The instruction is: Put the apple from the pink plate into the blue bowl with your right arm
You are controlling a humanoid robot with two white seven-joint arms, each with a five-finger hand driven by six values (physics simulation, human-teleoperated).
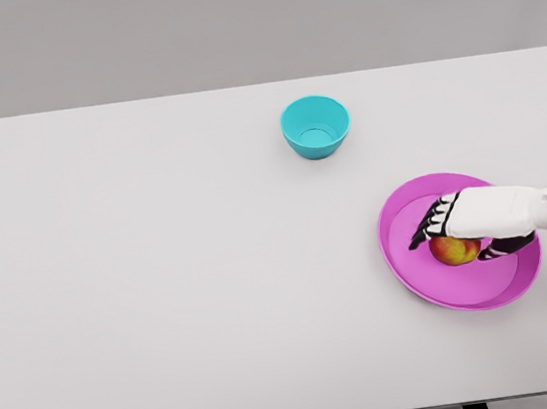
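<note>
One arm alone is at work here: the right hand [477, 218] reaches in from the right edge and lies over the apple [454, 250], while the left arm is nowhere in view. The apple sits on the pink plate [464, 292], a little right of the plate's middle, in the near right part of the white table [162, 280]. The dark-tipped fingers [430, 227] stretch past the apple's far side and the thumb [506, 246] curls along its near right side, so the fruit lies in the cup between them. They look partly closed about it; whether they already press on it cannot be told from this height. The palm-down approach from the side makes sense, since the plate's low rim leaves the apple open to a grip from above.

Farther back and to the left stands the blue bowl [316, 126], upright and well apart from the plate, with bare table between. It appears to hold nothing. As I judge it, the grasp is the step in hand; the lift and carry toward the bowl are not yet done.
</note>
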